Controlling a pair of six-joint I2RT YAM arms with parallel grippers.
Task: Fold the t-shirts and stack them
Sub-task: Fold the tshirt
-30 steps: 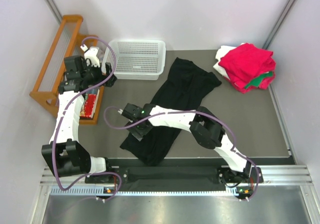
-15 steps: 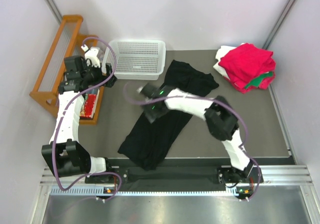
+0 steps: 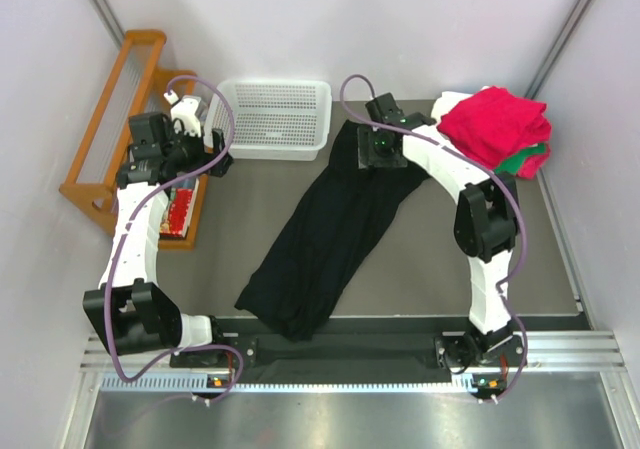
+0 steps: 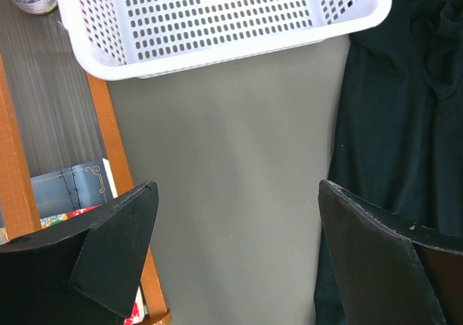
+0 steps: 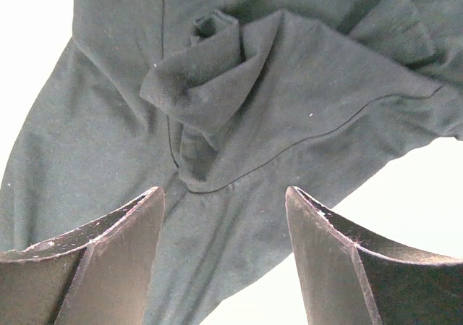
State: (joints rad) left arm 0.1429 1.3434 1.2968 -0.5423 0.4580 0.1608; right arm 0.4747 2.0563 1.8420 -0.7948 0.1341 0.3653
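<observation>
Right wrist view: right pincer (image 5: 223, 195) spread wide, holding nothing. Black t-shirt (image 5: 304, 86) looks limp and light; I'd grab the bunched fold (image 5: 195, 79) just ahead.

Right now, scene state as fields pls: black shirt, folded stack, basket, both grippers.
black t-shirt: unfolded, rumpled, lying diagonally on the table from far centre to near edge
stack: far right corner; red t-shirt on top, green t-shirt and white t-shirt edges showing beneath
white perforated basket: far centre, left of the black t-shirt's far end
left gripper: open, over bare table between basket and black t-shirt
right gripper: open, over black t-shirt's far end, not gripping
</observation>
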